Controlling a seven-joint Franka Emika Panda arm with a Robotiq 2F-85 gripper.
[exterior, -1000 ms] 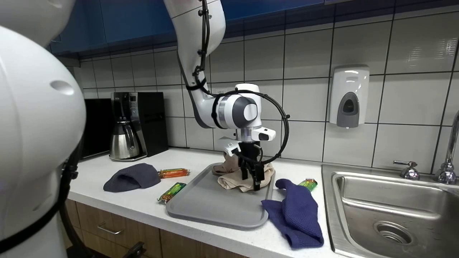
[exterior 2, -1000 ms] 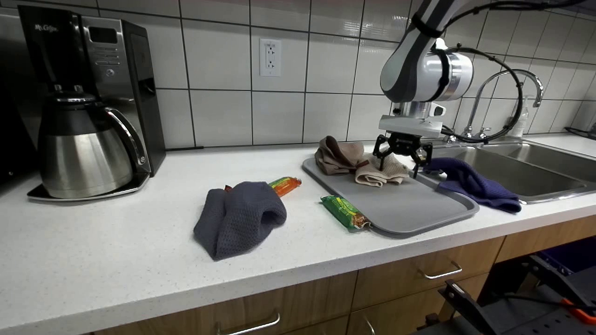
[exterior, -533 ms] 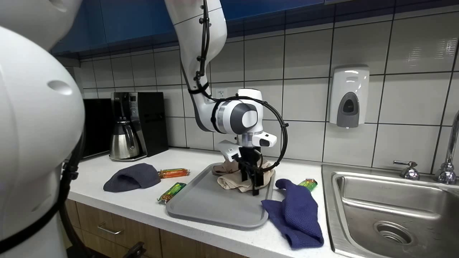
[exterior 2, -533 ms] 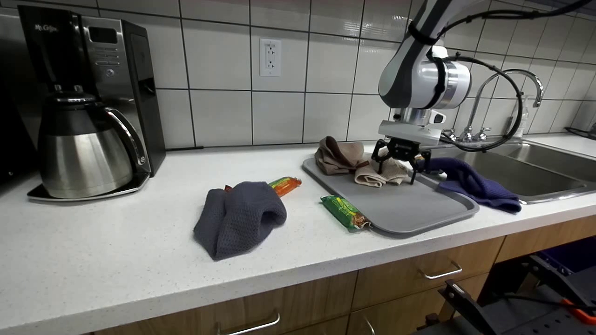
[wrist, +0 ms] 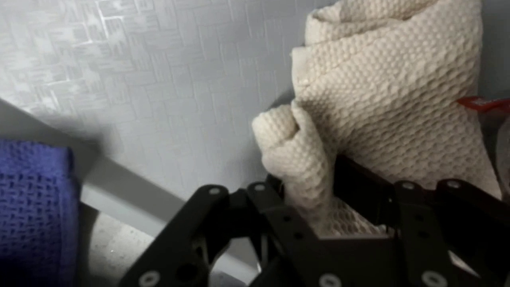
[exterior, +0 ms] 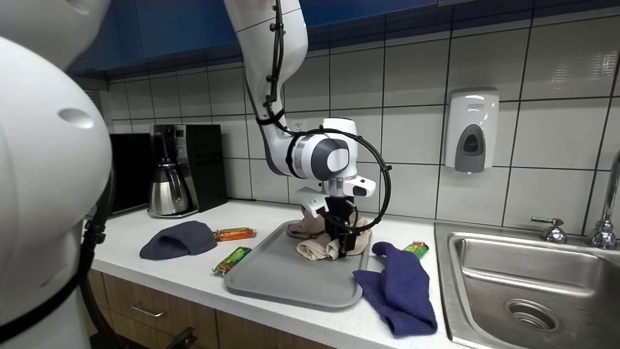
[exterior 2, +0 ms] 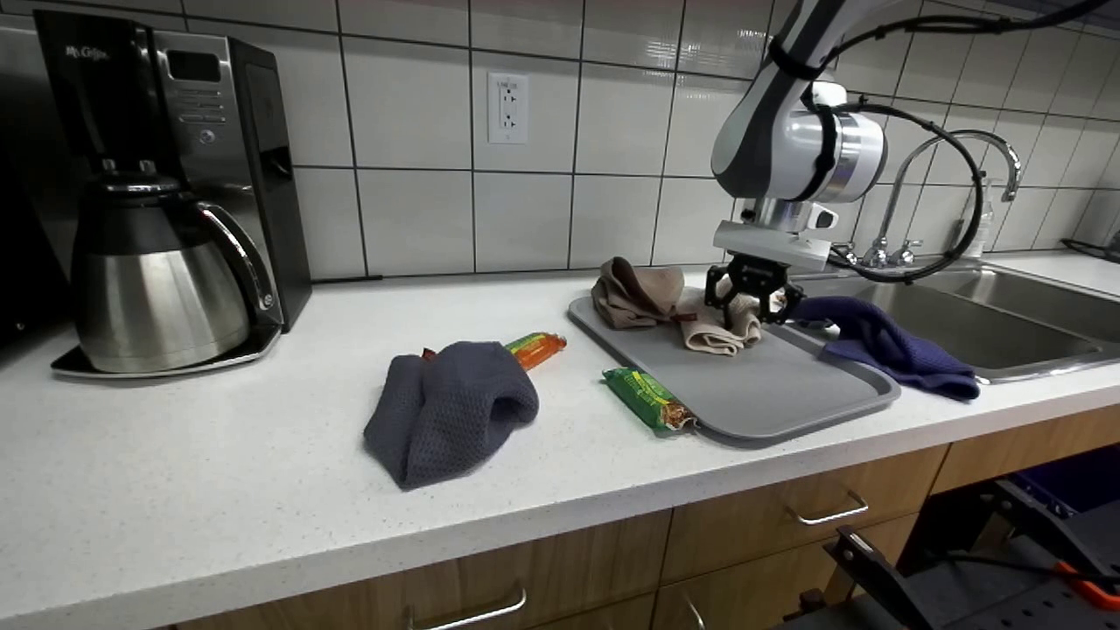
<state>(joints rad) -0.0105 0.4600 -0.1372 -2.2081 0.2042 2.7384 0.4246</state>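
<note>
The gripper (wrist: 308, 181) is black, the cream cloth (wrist: 398, 95) waffle-patterned, the grey tray (wrist: 167, 87) marked with a basket-weave pattern. The purple cloth (wrist: 32, 215) has a gridded weave; one towel (exterior 2: 451, 416) is slate-grey, another towel (exterior 2: 637, 295) brown.

This is a kitchen or kitchenette; whether it belongs to a home or a workplace cannot be told. A steel sink (exterior: 451, 281) with a chrome tap (exterior: 602, 237) is set into the white table (exterior 2: 289, 455), and a soap dispenser (exterior: 472, 130) hangs on the tiled wall (exterior 2: 411, 219) close by. A coffee maker (exterior 2: 210, 114) with a metal carafe (exterior 2: 162, 297) stands farther along. Blue cabinets (exterior: 169, 29) run overhead, and wood-fronted drawers (exterior 2: 752, 529) sit below.
</note>
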